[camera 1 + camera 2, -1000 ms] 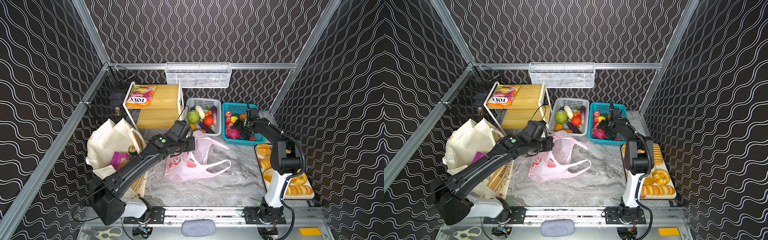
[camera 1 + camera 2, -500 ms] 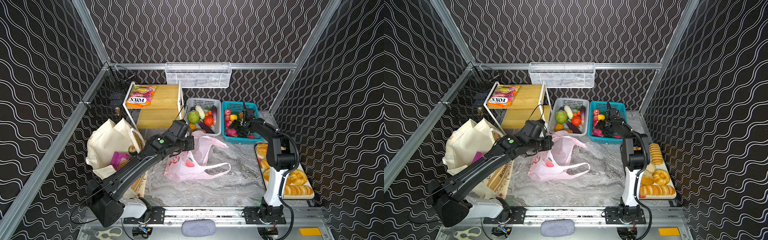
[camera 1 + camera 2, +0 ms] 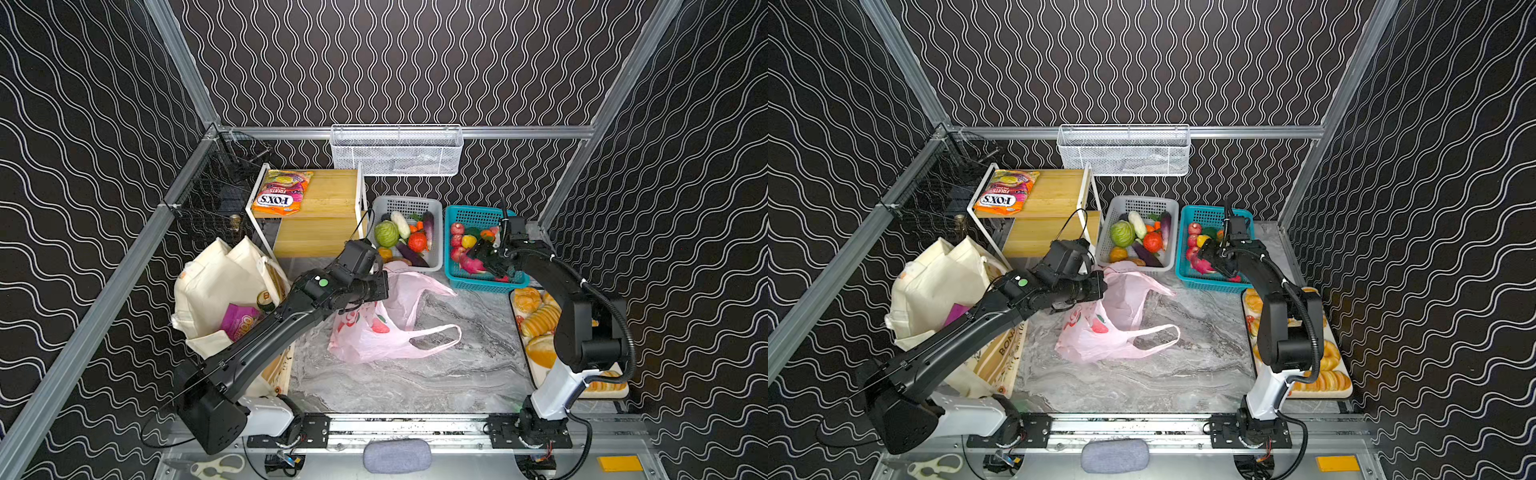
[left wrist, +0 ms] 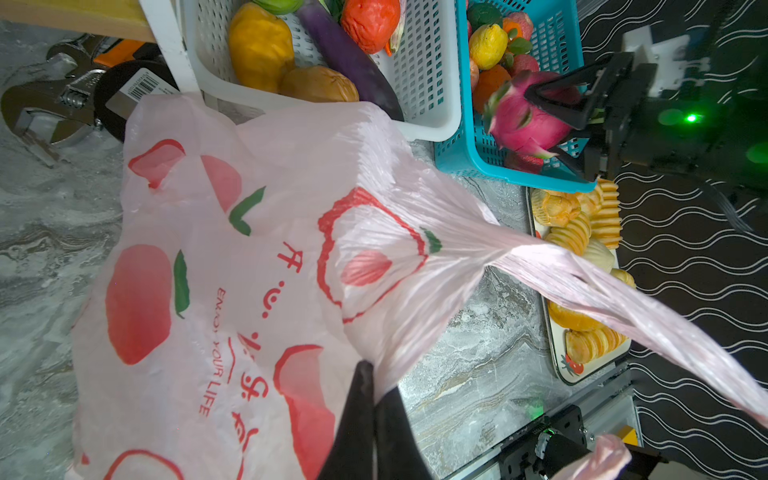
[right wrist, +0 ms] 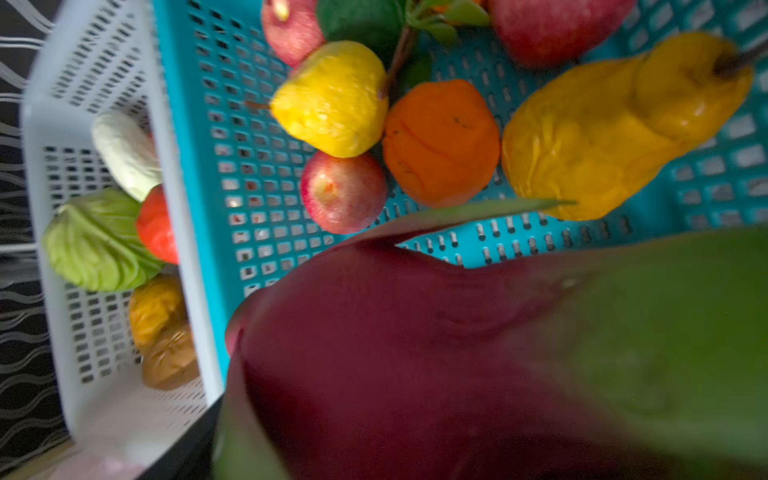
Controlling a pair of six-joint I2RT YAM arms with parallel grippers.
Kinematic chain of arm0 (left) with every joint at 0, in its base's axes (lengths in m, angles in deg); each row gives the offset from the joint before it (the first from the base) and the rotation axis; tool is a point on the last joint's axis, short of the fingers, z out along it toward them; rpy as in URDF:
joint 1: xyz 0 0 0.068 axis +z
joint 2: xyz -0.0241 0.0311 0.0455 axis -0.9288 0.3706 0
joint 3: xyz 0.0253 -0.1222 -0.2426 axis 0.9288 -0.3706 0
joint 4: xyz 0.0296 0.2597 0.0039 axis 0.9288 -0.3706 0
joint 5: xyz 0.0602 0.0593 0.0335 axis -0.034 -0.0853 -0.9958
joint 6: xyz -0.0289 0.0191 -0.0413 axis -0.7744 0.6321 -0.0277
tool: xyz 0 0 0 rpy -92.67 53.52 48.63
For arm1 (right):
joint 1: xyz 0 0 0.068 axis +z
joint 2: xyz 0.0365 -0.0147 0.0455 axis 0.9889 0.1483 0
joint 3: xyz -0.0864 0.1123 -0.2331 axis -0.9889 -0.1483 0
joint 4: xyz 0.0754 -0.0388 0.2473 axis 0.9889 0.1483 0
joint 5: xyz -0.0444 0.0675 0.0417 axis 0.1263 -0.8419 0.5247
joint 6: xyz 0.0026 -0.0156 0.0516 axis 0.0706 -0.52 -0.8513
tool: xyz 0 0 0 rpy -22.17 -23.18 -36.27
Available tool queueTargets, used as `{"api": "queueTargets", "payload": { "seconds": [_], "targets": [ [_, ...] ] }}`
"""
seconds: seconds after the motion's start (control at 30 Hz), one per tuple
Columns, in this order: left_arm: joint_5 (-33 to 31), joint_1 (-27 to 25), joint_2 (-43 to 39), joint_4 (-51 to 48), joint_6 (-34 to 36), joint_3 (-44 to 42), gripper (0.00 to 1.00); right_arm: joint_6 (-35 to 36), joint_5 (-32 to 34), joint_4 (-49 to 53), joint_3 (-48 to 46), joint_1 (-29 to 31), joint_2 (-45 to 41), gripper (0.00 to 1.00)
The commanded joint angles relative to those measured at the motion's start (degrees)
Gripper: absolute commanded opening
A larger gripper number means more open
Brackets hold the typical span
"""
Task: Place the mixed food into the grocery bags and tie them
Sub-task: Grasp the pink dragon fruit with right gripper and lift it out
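Right gripper: the jaws stand wide around the pink dragon fruit, one finger on each side. They appear to grip it over the teal basket at the far right.

Left gripper: fully closed, pinching a fold of the pink plastic bag. The bag lies slumped at the centre of the table, just near of the two baskets.

Status: the canvas tote at the left already contains a purple snack packet and a small can.

Remaining, by estimate: transfer the dragon fruit into the plastic bag. Follow with the yellow toy fruit and the orange toy fruit, both in the teal basket. Neither bag is tied.
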Motion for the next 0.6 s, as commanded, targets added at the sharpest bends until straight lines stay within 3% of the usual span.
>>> {"api": "queueTargets", "payload": {
  "seconds": [0.0, 0.2, 0.33, 0.57],
  "targets": [
    [0.7, 0.2, 0.1, 1.5, 0.0, -0.3, 0.00, 3.8, -2.1, -2.8, -1.5, 0.1, -4.5, 0.68],
    [0.8, 0.4, -0.1, 2.7, -0.7, -0.9, 0.00, 6.6, -4.5, -7.2, -11.7, 0.1, -17.8, 0.68],
    [1.2, 0.6, -0.4, 3.8, -1.5, -1.3, 0.00, 4.7, -8.6, -9.3, -20.0, 0.2, -25.8, 0.67],
    [2.4, 0.9, -0.3, 5.6, -2.8, -1.8, 0.00, 2.1, -14.2, -7.6, -31.6, 2.9, -33.3, 0.67]
  ]
}}
